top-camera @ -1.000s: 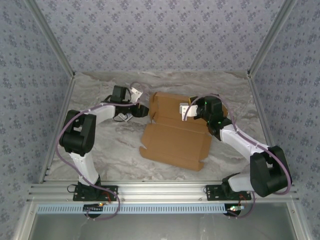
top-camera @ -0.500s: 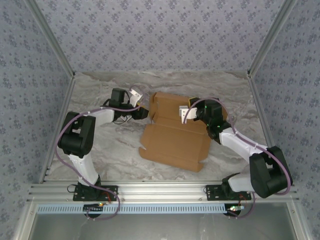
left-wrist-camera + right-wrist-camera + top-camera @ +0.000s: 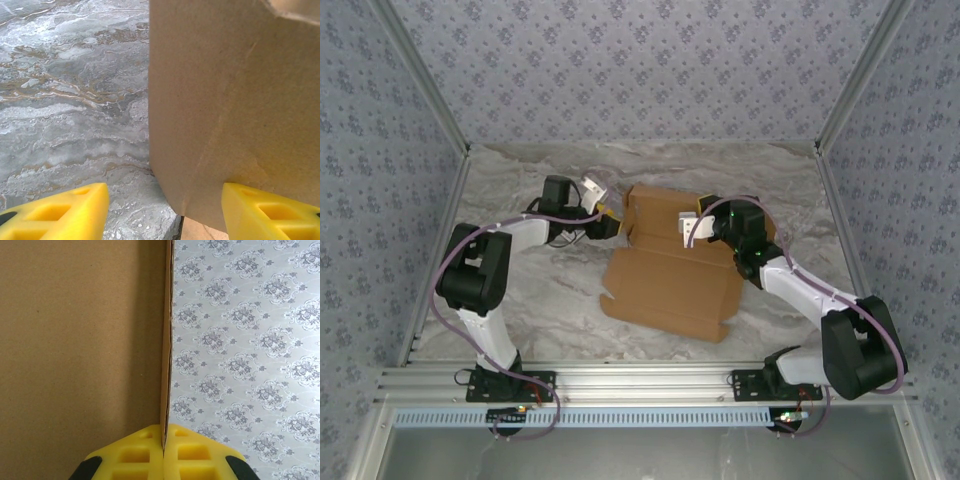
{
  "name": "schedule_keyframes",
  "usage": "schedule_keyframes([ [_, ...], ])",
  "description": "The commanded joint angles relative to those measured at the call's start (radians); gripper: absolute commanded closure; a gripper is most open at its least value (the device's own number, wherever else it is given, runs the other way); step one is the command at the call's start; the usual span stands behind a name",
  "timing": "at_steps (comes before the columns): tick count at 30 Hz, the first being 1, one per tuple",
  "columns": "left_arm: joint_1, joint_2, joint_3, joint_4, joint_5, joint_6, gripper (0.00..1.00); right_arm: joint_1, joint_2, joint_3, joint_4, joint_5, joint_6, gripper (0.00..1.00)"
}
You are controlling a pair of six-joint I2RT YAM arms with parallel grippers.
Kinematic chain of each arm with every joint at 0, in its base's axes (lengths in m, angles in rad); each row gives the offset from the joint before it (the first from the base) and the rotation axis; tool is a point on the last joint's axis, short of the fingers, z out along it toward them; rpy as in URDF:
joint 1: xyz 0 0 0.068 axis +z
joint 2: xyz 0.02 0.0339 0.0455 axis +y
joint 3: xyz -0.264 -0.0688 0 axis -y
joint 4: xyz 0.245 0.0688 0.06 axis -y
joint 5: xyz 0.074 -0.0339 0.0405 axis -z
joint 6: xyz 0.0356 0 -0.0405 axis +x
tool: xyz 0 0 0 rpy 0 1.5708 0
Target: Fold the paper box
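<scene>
Tan paper box (image 3: 80,340) between right jaws

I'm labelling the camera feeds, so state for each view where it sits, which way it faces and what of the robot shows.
Top external: above and behind the bases, looking down at the table, left arm, right arm and the paper box.
Left wrist: facing a box flap over the table; left gripper open.
Right wrist: facing along a raised panel toward wallpaper; right gripper pinching its edge.
Shared: the box appears in all three.
</scene>
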Motion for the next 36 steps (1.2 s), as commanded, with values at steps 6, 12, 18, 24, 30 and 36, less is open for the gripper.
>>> schedule_keyframes([
  [6,-0.009,-0.012,0.03,-0.04,-0.006,0.061,0.37,0.02,0.038,0.035,0.02,-0.024,-0.044,1.0],
  [12,-0.02,-0.007,0.02,-0.007,-0.038,0.049,0.33,0.03,0.058,0.03,0.039,-0.018,-0.066,1.0],
  [18,-0.023,-0.013,0.007,0.013,-0.075,0.039,0.33,0.039,0.066,0.008,0.091,-0.008,-0.096,1.0],
  [24,-0.023,-0.055,-0.059,0.096,-0.131,0.024,0.33,0.05,0.045,-0.041,0.14,0.001,-0.095,1.0],
  [30,-0.026,-0.075,-0.107,0.168,-0.177,0.008,0.33,0.065,0.04,-0.104,0.213,0.023,-0.099,1.0],
  [36,-0.04,-0.065,-0.124,0.221,-0.182,0.0,0.33,0.08,0.037,-0.141,0.256,0.048,-0.105,1.0],
])
